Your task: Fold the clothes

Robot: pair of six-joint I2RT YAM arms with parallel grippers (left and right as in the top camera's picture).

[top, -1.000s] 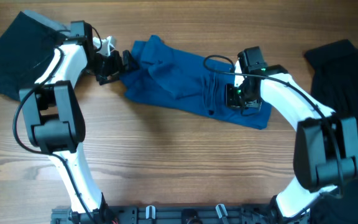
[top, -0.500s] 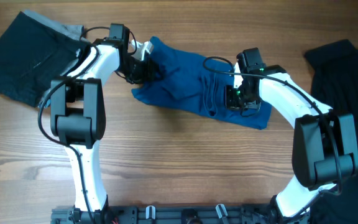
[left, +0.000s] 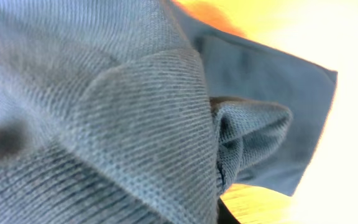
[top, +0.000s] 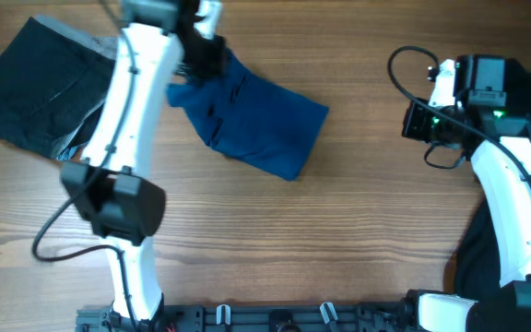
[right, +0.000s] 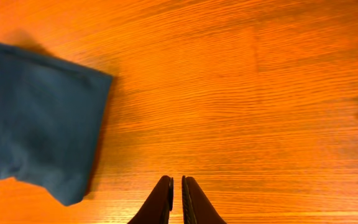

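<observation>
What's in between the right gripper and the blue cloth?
Nothing, only bare wooden table lies between the right gripper and the blue cloth. The right wrist view shows it best, and the overhead view agrees.

This looks like a robot test bench in a lab. Under my right gripper [right: 177, 182] is a plain wooden table [top: 358, 240], and far behind both grippers my arms stand on a black mounting rail [top: 247, 320] at the table edge. A loose cable [top: 393, 66] loops just beside my right gripper, and a blue garment [top: 265, 124] lies at my left gripper [top: 206, 55]
</observation>
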